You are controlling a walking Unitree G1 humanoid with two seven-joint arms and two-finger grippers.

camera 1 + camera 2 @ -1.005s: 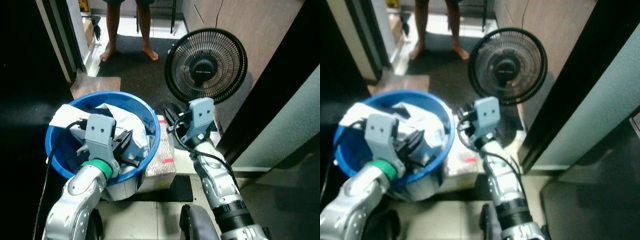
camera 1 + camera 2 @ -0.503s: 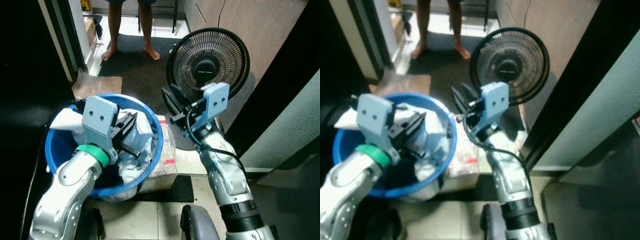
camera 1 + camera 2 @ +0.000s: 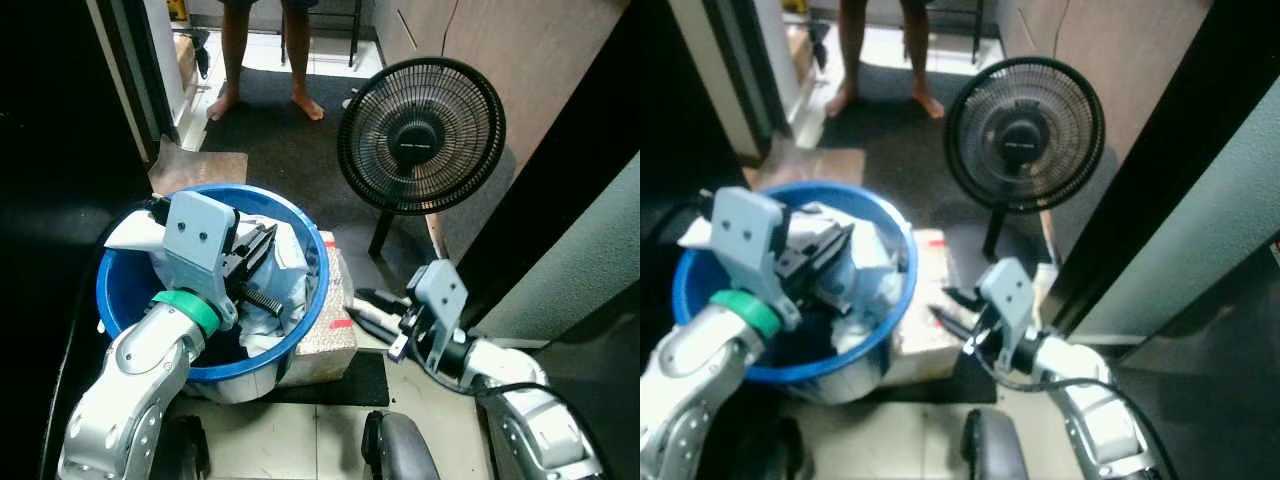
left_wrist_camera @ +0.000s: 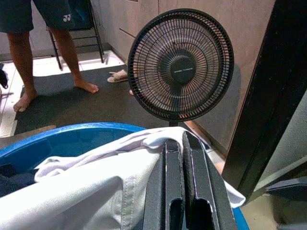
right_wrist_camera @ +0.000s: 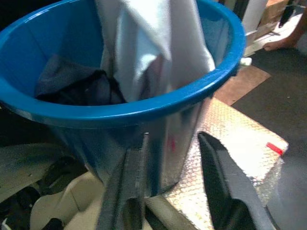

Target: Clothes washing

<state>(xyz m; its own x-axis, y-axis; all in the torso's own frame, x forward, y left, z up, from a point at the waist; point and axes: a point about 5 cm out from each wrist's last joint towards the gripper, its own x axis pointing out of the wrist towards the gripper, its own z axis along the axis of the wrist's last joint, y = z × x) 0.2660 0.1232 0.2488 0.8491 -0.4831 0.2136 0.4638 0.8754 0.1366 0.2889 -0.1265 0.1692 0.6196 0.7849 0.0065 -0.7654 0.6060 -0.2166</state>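
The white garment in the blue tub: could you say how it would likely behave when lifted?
Probably floppy: the white garment drapes in folds over the blue tub rim. It likely trails and may snag the dark clothes beneath it.

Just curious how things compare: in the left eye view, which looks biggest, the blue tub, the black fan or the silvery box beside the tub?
1. Blue tub, widest by a clear margin.
2. Black fan, somewhat smaller, though it stands farther back.
3. Silvery box, smallest, partly hidden by the tub.
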